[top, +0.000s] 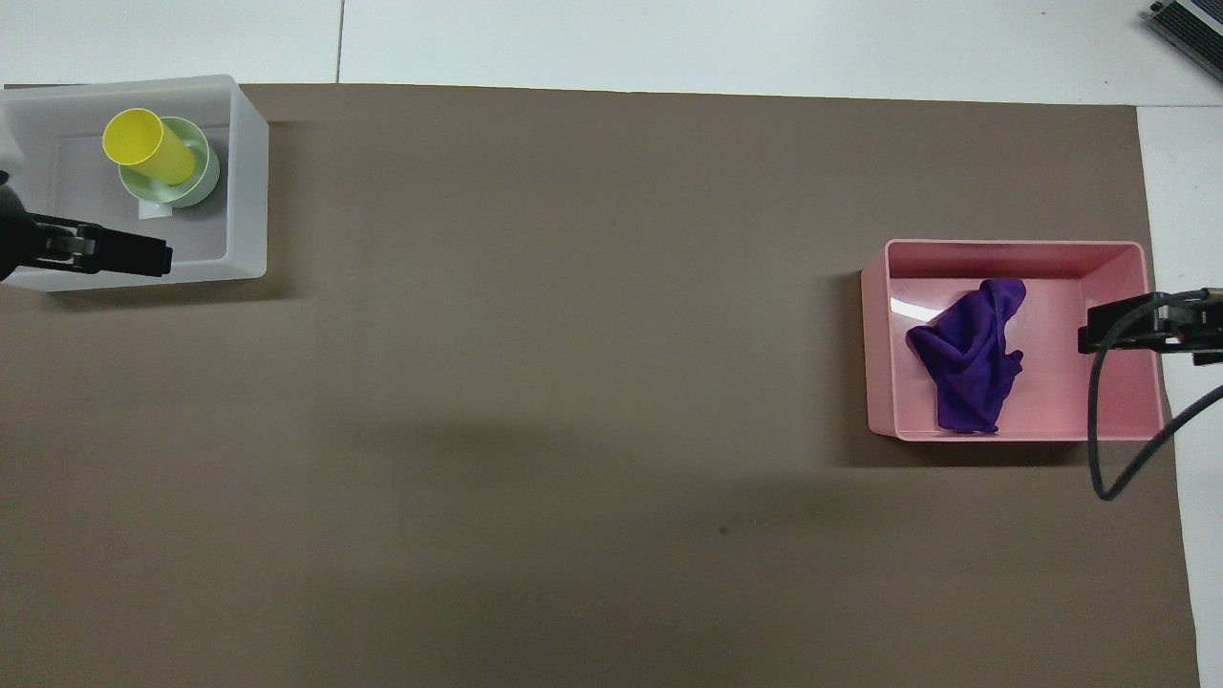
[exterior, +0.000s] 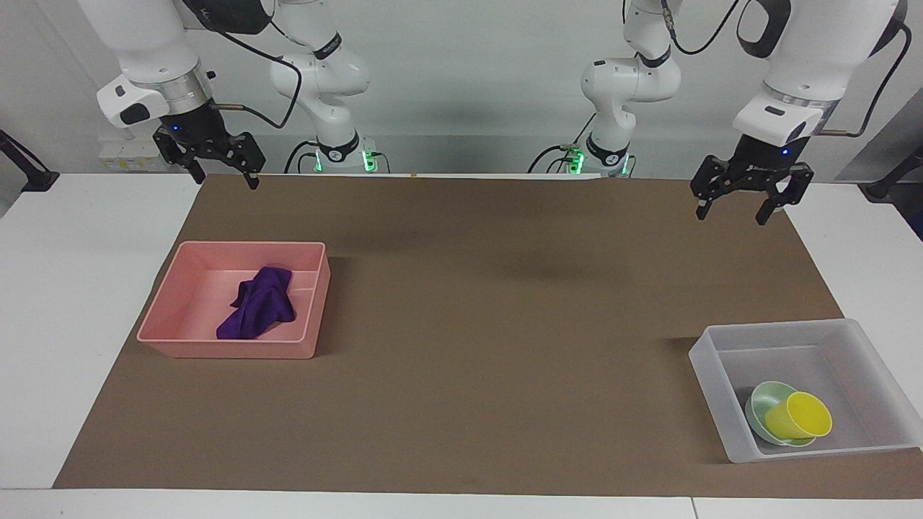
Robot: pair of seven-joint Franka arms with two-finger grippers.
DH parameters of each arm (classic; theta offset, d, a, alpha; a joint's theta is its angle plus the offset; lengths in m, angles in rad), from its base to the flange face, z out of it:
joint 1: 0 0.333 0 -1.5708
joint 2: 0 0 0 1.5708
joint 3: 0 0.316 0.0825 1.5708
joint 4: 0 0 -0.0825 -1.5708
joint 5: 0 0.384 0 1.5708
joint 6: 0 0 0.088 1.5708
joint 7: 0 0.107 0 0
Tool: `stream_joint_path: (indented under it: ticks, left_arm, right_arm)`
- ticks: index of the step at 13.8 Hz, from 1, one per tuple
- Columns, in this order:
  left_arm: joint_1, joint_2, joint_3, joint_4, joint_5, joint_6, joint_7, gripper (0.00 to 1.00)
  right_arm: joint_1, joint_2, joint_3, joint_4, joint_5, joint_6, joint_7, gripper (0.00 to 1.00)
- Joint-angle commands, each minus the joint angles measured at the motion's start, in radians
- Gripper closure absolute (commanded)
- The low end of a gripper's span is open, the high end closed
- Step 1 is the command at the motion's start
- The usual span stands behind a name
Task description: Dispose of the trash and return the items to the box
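Note:
The purple rag (exterior: pixel 259 311) lies bunched in the pink bin (exterior: pixel 231 351); it also shows in the overhead view (top: pixel 967 355). The yellow cup (exterior: pixel 799 417) lies tilted in the mint-green bowl (exterior: pixel 763 400), and both sit inside the translucent box (exterior: pixel 721 411). In the overhead view the cup (top: pixel 148 148) and the bowl (top: pixel 201 182) sit in the box (top: pixel 246 191), in the part farther from the robots. My left gripper (exterior: pixel 746 205) is open and empty, high in the air, apart from the box. My right gripper (exterior: pixel 216 169) is open and empty, raised above the pink bin's end of the table.
A brown mat (exterior: pixel 490 324) covers most of the white table. The pink bin (top: pixel 1013 246) stands toward the right arm's end, the box toward the left arm's end. A small white label (top: pixel 153 210) shows on the box's bottom. A black cable (top: pixel 1108 449) hangs from the right arm.

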State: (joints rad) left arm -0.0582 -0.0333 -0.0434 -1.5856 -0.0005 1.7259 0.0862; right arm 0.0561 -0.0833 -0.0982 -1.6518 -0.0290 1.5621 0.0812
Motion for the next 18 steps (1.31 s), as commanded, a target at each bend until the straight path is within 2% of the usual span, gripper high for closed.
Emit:
stream_joint_path:
  ticks: [1, 3, 5, 9, 18]
  left_arm:
    - [0.004, 0.068, 0.004, 0.137, -0.001, -0.145, -0.003, 0.0]
    - [0.003, 0.089, 0.004, 0.194, -0.004, -0.244, -0.003, 0.0]
    - [0.001, 0.07, 0.004, 0.158, -0.001, -0.27, -0.002, 0.0]
    - [0.003, 0.032, 0.005, 0.105, -0.001, -0.266, -0.012, 0.0]
    - [0.034, 0.03, 0.007, 0.095, -0.004, -0.256, -0.036, 0.0]
  right_arm:
    - [0.01, -0.004, -0.002, 0.004, -0.012, -0.01, -0.011, 0.0]
    - [0.008, -0.004, -0.002, 0.003, -0.012, -0.008, -0.011, 0.0]
    - [0.008, -0.006, -0.002, 0.003, -0.012, -0.01, -0.011, 0.0]
    - [0.01, -0.006, -0.002, 0.003, -0.014, -0.022, -0.026, 0.0]
    - [0.01, -0.007, 0.002, 0.003, -0.011, -0.025, -0.026, 0.0]
